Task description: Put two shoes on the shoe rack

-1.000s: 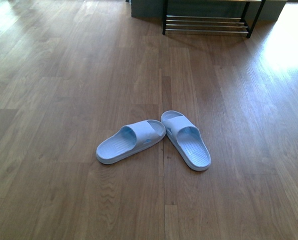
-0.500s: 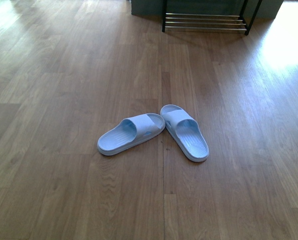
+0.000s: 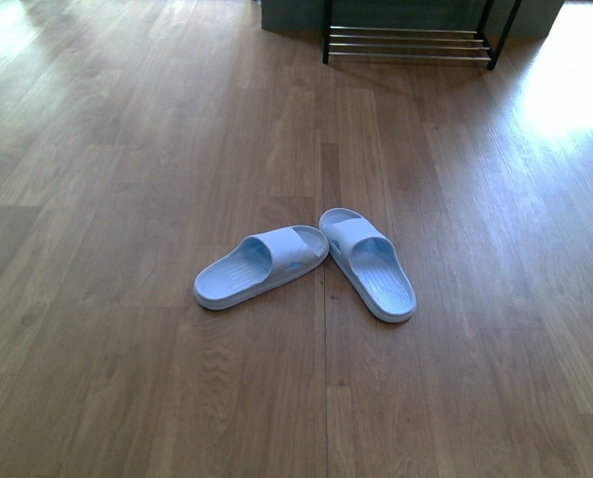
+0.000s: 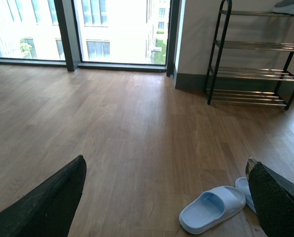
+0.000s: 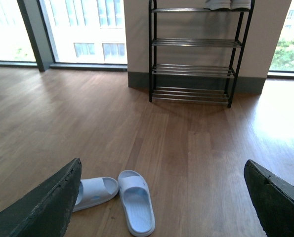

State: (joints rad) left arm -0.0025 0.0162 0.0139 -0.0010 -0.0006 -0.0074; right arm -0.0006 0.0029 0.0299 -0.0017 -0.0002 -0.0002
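Two pale blue slides lie on the wooden floor with their toes touching in a V: the left slide (image 3: pixel 261 267) and the right slide (image 3: pixel 369 264). The shoe rack (image 3: pixel 408 45) stands far behind them against the wall. Neither gripper shows in the front view. My left gripper (image 4: pixel 165 163) is open and empty above the floor, with one slide (image 4: pixel 213 208) near its right finger and the other (image 4: pixel 242 186) partly hidden behind it. My right gripper (image 5: pixel 162 164) is open and empty too, with both slides (image 5: pixel 137 200) (image 5: pixel 93 191) near its left finger. A grey shoe (image 5: pixel 228 5) rests on the top tier of the rack (image 5: pixel 193 49).
Tall windows (image 4: pixel 112 29) with dark frames line the far wall, left of the rack (image 4: pixel 255 54). A dark skirting board (image 5: pixel 137 79) runs along the wall's foot. A bright sun patch (image 3: pixel 575 90) lies on the floor to the right.
Compared with a second ago, the slides and the rack sit slightly higher in the front view. Nothing has shifted in the last half second. The slides keep their arrangement.
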